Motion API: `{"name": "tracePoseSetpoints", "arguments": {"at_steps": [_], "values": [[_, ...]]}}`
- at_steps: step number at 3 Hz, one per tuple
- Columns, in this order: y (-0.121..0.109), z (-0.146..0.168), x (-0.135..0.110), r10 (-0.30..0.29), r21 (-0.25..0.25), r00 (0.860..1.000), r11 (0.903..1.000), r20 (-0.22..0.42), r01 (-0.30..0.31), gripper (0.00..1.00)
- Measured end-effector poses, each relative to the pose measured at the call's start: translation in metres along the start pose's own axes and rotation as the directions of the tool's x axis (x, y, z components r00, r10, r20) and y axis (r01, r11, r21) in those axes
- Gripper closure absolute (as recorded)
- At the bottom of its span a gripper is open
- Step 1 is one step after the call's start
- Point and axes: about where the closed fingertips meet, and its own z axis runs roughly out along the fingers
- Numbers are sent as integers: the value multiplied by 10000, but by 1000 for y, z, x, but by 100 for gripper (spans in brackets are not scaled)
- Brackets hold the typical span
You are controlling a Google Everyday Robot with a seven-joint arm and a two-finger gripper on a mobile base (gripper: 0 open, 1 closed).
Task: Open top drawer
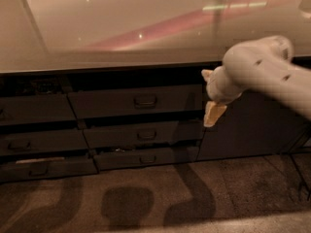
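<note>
The top drawer (112, 102) is the wide dark grey front in the upper row of the middle stack, just under the countertop. Its small dark pull handle (145, 101) sits at the centre of the front. A dark gap shows above the front, and I see nothing of the inside. My gripper (212, 111) hangs at the end of the white arm (262, 72), which comes in from the upper right. It sits just past the drawer's right end, level with the handle and well to the right of it, touching nothing.
Two shorter drawer fronts (141, 136) lie below the top drawer, and a second stack of drawers (34, 140) stands to the left. A plain cabinet door (248, 130) is on the right. The pale countertop (121, 28) overhangs everything. Thin dark legs (299, 149) stand at the far right, on brown carpet.
</note>
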Motion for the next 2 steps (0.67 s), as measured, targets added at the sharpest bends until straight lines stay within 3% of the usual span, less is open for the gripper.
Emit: {"name": "tracePoseSetpoints", "arguments": {"at_steps": [1, 2], "values": [[6, 39, -27, -1173, 516, 9916, 9914, -541, 1201, 0], [6, 59, -38, -2200, 820, 9680, 9696, -1205, 2305, 0]]}}
